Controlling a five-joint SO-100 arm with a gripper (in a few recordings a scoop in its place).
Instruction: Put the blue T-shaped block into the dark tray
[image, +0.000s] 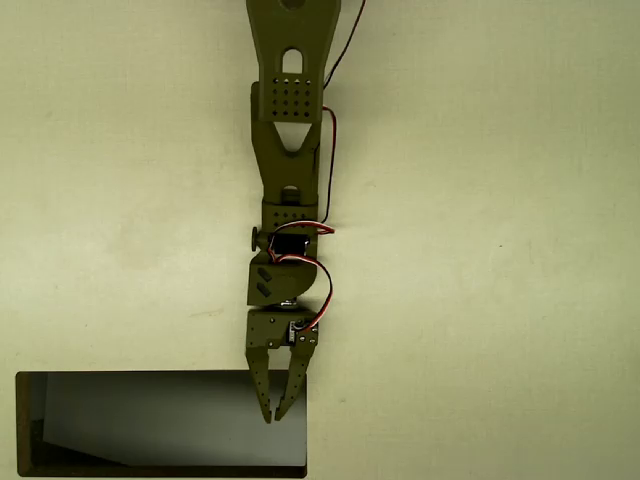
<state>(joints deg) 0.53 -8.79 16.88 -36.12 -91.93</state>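
While the tray (160, 425) sits at the picture's near edge, the end effector (276, 412) hangs over its right end, fingers nearly closed and holding nothing visible; I cannot make out the block anywhere, and pale tabletop (480, 250) stretches beyond.

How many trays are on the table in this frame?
1. The dark tray sits at the bottom left of the overhead view, with the gripper above its right end. Any tray outside this view goes uncounted.
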